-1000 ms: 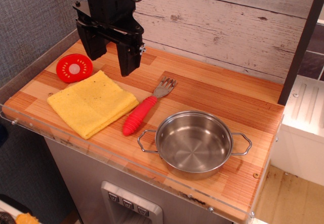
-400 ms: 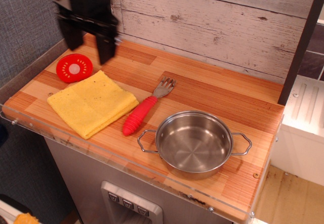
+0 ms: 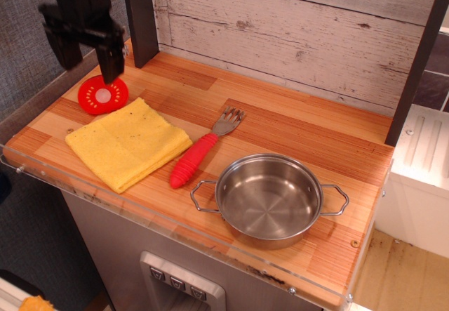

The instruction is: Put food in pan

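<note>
wooden counter [image 3: 295,125] carries everything. yellow cloth [image 3: 128,143] lies front left. steel pan [image 3: 267,199] sits front right with nothing in it. red-handled fork [image 3: 203,149] lies between cloth and pan. tomato half [image 3: 102,94] lies flat at back left corner. my gripper [image 3: 89,57] hangs above it, fingers spread, holding nothing.
</note>
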{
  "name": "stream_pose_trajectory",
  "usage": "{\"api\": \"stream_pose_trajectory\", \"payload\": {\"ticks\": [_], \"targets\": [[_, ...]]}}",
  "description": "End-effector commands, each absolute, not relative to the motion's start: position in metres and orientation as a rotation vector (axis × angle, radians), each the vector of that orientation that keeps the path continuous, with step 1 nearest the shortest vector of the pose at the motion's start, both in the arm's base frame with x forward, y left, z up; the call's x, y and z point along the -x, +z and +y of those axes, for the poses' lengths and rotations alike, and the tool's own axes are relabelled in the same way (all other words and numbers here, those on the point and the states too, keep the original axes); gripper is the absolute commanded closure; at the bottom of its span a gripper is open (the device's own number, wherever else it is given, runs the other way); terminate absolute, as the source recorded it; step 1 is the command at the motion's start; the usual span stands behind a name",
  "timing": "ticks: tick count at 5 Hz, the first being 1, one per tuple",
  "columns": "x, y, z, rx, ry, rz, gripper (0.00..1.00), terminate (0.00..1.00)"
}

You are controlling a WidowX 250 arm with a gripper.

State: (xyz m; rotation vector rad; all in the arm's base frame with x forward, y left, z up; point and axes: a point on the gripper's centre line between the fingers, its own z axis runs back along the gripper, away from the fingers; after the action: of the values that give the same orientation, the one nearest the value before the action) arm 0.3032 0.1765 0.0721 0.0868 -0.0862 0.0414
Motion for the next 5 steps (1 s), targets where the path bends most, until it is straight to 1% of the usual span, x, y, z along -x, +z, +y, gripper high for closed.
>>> {"api": "stream_pose_trajectory", "payload": {"ticks": [1,2,3,4,5], "targets": [[-0.321,0.050,0.194,-0.119,0.044,-0.068,0.00,0.00],[-0.330,0.045,0.201,-0.147,0.035,-0.055,0.00,0.00],[-0.332,0.037,0.206,-0.148,0.027,-0.044,0.00,0.00],[-0.333,0.045,0.205,-0.141,0.038,-0.062,1.00,0.00],[-0.333,0.075,0.197,-0.116,0.043,-0.116,1.00,0.00]]}}
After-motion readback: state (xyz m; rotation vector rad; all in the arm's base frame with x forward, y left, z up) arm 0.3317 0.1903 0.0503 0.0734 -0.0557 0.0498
